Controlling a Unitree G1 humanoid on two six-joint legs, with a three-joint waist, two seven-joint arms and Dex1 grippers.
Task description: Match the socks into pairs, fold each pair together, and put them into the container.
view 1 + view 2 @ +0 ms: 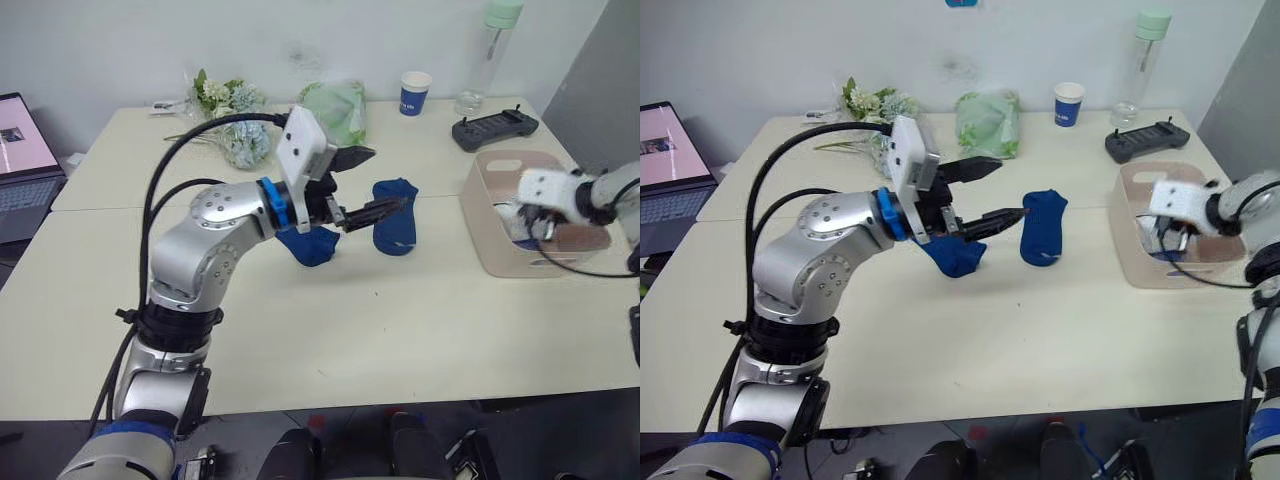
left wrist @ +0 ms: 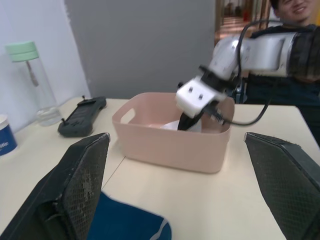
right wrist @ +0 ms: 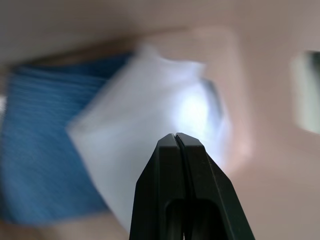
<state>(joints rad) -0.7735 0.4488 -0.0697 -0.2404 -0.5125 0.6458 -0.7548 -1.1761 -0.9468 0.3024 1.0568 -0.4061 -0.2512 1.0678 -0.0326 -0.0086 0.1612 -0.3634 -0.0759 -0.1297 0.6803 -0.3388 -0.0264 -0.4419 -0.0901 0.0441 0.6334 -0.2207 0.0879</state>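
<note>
**Last pair: bring the two navy socks together**

The pink container point(image 1: 480, 235) stands on the desk point(image 1: 400, 340) and already holds folded fabric: the right wrist view shows a white sock point(image 3: 160, 110) lying against a navy one point(image 3: 45, 155) inside it. The right gripper point(image 3: 175, 137) reaches down into the container with its fingers pressed together, clamping nothing that can be seen.

Two navy socks are left on the desk beside the container. One navy sock point(image 1: 1043, 228) lies flat, nearer the container; the other navy sock point(image 1: 955, 255) lies just beyond it, farther from the container, partly under the left arm. The left gripper point(image 1: 985, 192) hangs above them with its fingers spread wide, one fingertip point(image 1: 1008, 214) reaching toward the nearer sock; neither finger appears to touch cloth, though the farther sock's contact with the wrist is hard to judge.

To do this step well, the left gripper should probably come down on one sock's edge, pinch only that layer, and lay it squarely over its mate before folding. The right gripper would do well to clear the container first.
</note>
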